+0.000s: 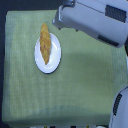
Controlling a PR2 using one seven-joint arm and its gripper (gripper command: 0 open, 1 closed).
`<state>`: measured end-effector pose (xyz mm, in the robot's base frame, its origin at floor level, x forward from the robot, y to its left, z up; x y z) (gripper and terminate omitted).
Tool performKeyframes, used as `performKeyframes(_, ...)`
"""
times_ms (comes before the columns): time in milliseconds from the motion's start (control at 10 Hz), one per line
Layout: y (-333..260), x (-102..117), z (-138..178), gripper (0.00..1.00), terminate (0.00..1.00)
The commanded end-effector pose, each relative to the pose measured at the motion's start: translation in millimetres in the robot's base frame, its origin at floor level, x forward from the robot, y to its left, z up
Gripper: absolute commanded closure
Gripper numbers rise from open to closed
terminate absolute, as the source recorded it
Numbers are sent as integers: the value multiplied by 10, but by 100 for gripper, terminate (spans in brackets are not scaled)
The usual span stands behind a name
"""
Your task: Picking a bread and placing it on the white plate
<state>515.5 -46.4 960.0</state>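
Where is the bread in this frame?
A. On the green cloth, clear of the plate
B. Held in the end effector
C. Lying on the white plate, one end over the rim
C: the bread lies on the white plate, its upper end past the rim.

A single exterior view looks steeply down from above onto the green-clothed tabletop (75, 85), close enough that the cloth nearly fills the picture, with the white plate (54, 59) left of centre and the robot's arm (95, 22) entering from the far right corner.
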Motion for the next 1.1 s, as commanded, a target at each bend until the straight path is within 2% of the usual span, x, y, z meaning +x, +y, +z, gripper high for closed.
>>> performKeyframes(0,-1363,-225,38,0,0)
performKeyframes(500,-2265,-359,62,0,0)
performKeyframes(1000,-2660,-395,70,0,0)
